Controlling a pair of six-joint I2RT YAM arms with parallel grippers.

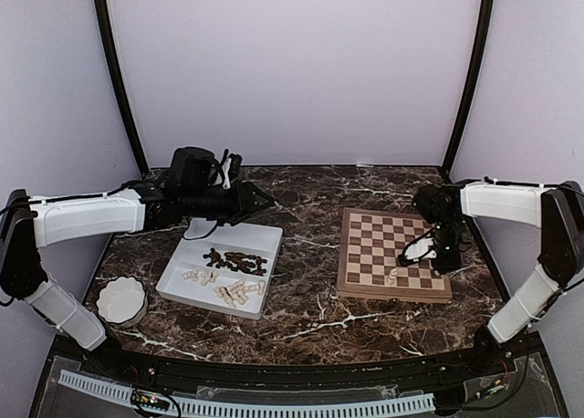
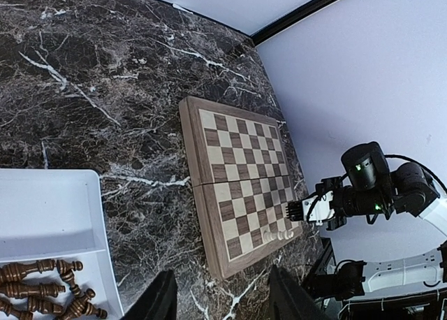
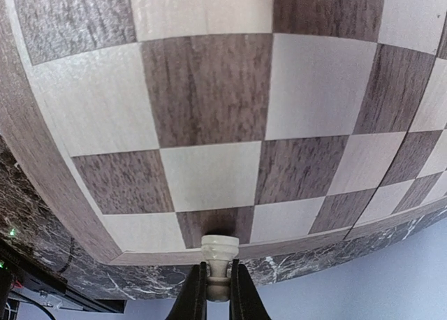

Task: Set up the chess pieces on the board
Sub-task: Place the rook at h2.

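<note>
Square wooden board (image 1: 394, 254), light and dark brown checks, tan border, lying flat. A few pale cream pieces (image 1: 392, 276) upright near its front edge. One pale piece (image 3: 219, 253) pinched in the right gripper (image 3: 218, 272), at a dark square of the edge row. Dark brown pieces (image 1: 235, 261) and other pale pieces (image 1: 230, 292) lying loose in the white tray (image 1: 178, 286)

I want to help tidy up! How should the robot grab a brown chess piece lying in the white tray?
Probably from straight above, jaws across the thin middle of a brown chess piece at the pile's edge. It lies flat on its side in the white tray, whose walls block a sideways reach.
</note>
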